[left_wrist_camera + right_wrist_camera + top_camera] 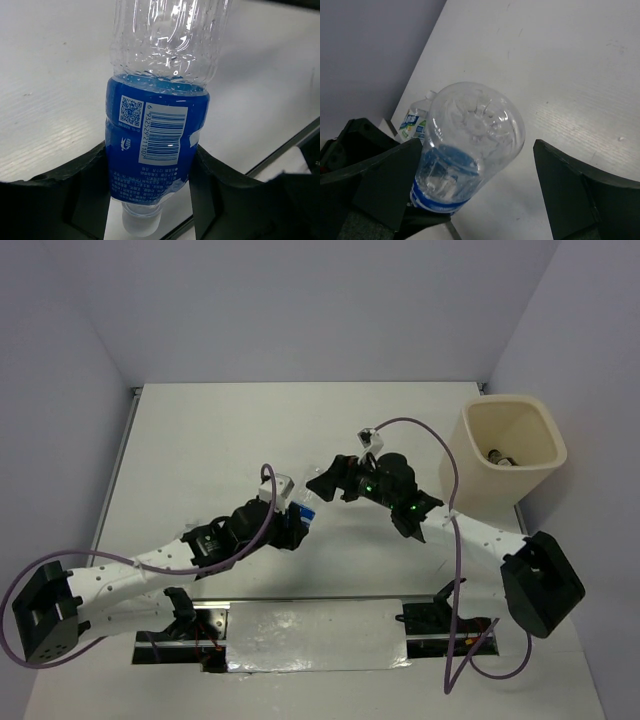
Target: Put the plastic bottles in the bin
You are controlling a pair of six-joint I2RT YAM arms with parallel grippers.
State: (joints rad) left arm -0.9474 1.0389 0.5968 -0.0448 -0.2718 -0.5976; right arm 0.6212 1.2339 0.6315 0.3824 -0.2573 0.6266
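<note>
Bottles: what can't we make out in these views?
- Top view: bin walls hide its contents; one small item shows.
- Top view: held bottle mostly under the left arm; only blue label shows.
- Left wrist: its base cut off by top edge.
- Right wrist: second bottle half hidden behind the held one.

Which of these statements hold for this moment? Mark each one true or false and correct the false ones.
1. The left gripper is shut on a bottle with a blue label. True.
2. The right gripper grips that bottle too. False: its jaws stand wide open, and the bottle's base points toward it.
3. The bin lies tipped on its side. False: it stands upright at the far right of the table, with its opening facing up.
4. Something lies inside the bin. True: a small object shows at the bottom, too small to identify for sure.
</note>
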